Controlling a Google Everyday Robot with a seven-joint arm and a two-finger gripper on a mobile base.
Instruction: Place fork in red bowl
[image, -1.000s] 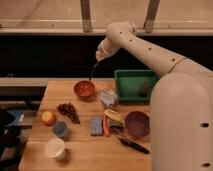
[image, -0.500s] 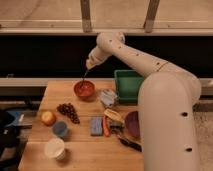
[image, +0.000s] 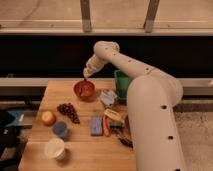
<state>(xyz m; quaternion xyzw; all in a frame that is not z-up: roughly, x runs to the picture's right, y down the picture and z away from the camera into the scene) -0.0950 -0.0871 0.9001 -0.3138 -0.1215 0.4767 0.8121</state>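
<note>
Wooden tabletop (image: 80, 150) takes up the near ground, pale and flat, a surface on which thin metal would slide and ring. Nearest, at about seven o'clock, stands a white cup (image: 55, 148), with a small blue cup (image: 60, 129) and an orange fruit (image: 48, 118) just beyond it. At the middle lie a blue sponge (image: 96, 125) and an orange-red handled tool (image: 105, 126), with dark grapes (image: 68, 111) toward nine o'clock. Farther back, near twelve o'clock, sits the red bowl (image: 84, 90), small and round, light enough to skid if nudged at its rim. The gripper (image: 87, 75) hangs just above the bowl's far edge, its jaws shut on the fork (image: 85, 84), a slim dark sliver that points down into the bowl. I judge the fork stiff, light and slick, best pinched high on its handle as it appears to be now; let go low, it should drop without bouncing out. A green bin (image: 120, 82) stands at two o'clock, partly behind the big white arm (image: 150, 120). Beyond the table run a grey ledge (image: 30, 85) and a dark wall.
</note>
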